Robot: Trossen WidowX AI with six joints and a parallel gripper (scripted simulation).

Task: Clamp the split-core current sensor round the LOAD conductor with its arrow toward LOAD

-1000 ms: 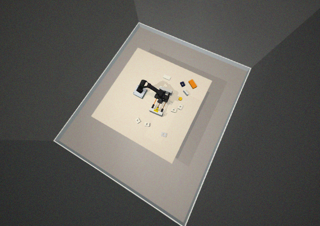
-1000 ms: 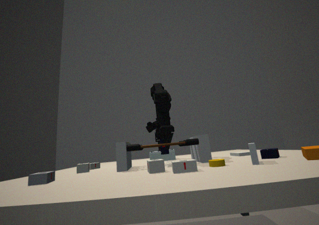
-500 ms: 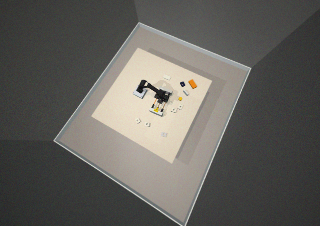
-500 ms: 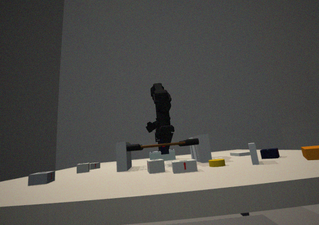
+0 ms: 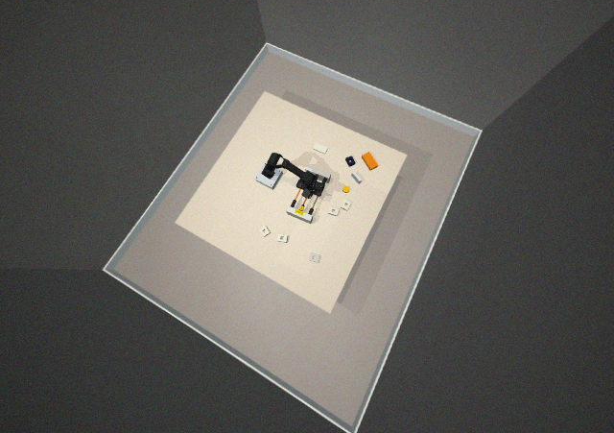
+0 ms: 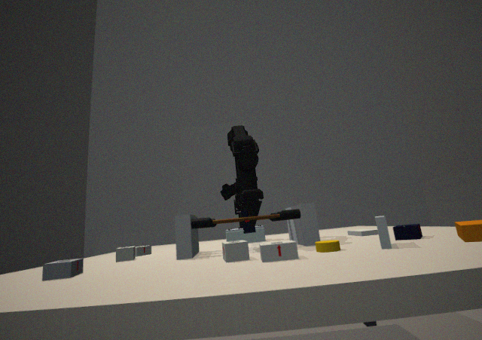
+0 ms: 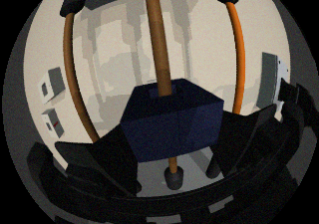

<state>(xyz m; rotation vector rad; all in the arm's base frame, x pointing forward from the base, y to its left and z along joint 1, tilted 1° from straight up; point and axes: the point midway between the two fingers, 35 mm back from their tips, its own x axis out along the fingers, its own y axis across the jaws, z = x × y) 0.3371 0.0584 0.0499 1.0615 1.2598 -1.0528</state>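
Note:
The dark blue sensor (image 7: 174, 131) sits round the middle conductor (image 7: 156, 35) (image 5: 303, 200), which passes through it in the wrist view. No open gap shows on its visible faces; the latch cannot be made out. My gripper (image 7: 165, 112) (image 6: 248, 225) is shut on the sensor, one finger on each side. Orange-brown conductors (image 7: 70, 60) (image 7: 240, 60) run on either side, outside the fingers. The conductors span between two grey end blocks (image 6: 187, 237) (image 6: 305, 227). A yellow marker (image 5: 299, 210) is on the near block. Its lettering and the sensor's arrow direction cannot be read.
Several pale square blocks, such as one (image 5: 333, 211) (image 6: 279, 250) and another (image 5: 282, 238), lie around the stand. A yellow disc (image 5: 345, 189) (image 6: 327, 246), a grey bar (image 5: 356, 177) (image 6: 383, 231), a navy block (image 5: 349, 160) (image 6: 407, 231) and an orange box (image 5: 369, 160) (image 6: 468, 230) lie to the right.

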